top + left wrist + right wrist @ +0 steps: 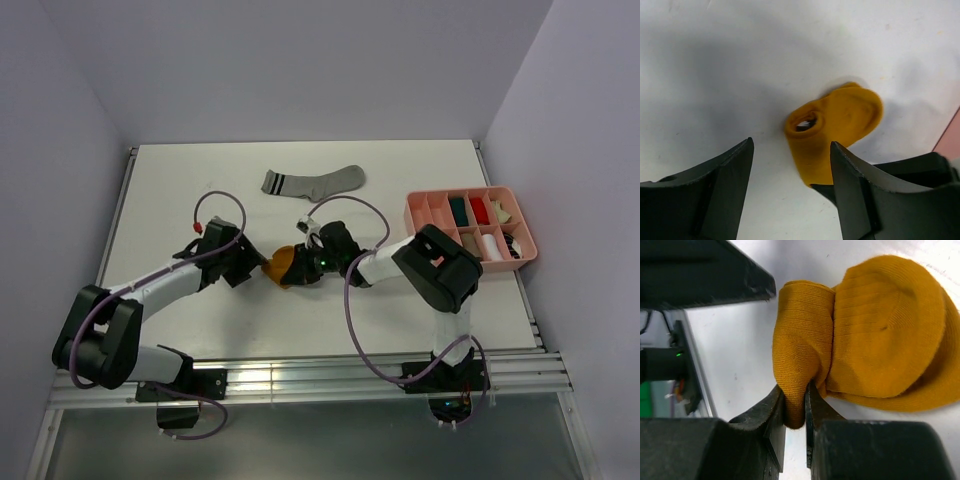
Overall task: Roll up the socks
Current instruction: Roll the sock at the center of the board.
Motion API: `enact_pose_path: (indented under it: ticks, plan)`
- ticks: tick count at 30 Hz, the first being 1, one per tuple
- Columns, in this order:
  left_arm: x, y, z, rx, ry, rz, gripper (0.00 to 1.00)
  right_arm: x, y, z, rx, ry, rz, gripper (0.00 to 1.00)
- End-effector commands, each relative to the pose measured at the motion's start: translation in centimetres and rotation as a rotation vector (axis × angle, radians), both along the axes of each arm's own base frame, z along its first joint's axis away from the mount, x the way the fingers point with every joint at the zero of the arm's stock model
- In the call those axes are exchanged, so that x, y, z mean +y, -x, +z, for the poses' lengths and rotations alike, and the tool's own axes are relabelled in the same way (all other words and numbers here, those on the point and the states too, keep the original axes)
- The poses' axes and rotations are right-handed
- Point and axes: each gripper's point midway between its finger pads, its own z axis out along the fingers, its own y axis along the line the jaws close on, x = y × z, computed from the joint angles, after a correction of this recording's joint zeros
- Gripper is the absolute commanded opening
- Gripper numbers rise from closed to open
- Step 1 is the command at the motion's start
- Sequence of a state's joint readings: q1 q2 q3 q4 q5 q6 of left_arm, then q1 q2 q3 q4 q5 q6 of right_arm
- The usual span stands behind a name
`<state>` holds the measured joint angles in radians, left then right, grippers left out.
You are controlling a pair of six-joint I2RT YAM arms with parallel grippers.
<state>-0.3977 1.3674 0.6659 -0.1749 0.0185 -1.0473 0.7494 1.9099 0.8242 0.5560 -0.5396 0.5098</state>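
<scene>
A mustard-orange sock lies bunched and partly rolled at the middle of the white table. My right gripper is shut on a fold at one end of the mustard sock. My left gripper is open just left of the mustard sock, with the roll's hollow end facing it and nothing between its fingers. In the top view the left gripper and right gripper face each other across the sock. A grey sock with dark cuff stripes lies flat farther back.
A pink compartment tray stands at the right edge of the table, holding small rolled bundles in teal, red, white and cream. The right arm's elbow rises just in front of the tray. Walls close in the left, back and right.
</scene>
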Motion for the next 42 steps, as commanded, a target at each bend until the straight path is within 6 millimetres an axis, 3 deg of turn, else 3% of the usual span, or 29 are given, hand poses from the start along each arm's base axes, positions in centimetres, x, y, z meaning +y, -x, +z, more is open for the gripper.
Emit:
enact_pose_path:
  ticks: [1, 9, 17, 25, 35, 40, 42]
  plan:
    - [-0.8, -0.2, 0.3, -0.031, 0.071, 0.016, 0.67, -0.5, 1.9, -1.3, 0.155, -0.019, 0.059, 0.00]
    - [-0.9, 0.3, -0.8, -0.027, 0.106, 0.028, 0.65, -0.4, 1.3, -2.3, 0.233, -0.007, 0.067, 0.00]
    - [-1.6, 0.1, 1.9, -0.151, 0.187, 0.011, 0.69, -0.3, 0.9, -2.0, 0.287, -0.025, 0.071, 0.00]
    - [-1.4, 2.0, -1.0, -0.084, 0.199, 0.018, 0.67, -0.2, 0.6, -2.1, 0.399, -0.048, 0.061, 0.00]
    - [-0.8, 0.8, -2.6, -0.047, 0.145, 0.077, 0.63, 0.1, 0.8, -2.8, 0.485, -0.039, 0.079, 0.00]
    - [-0.1, 1.6, -5.0, 0.058, 0.069, 0.085, 0.51, -0.1, 0.9, -3.1, 0.514, -0.035, 0.063, 0.00]
    - [0.4, 2.0, -6.2, 0.097, 0.031, 0.092, 0.39, -0.2, 0.8, -3.3, 0.517, -0.027, 0.048, 0.00]
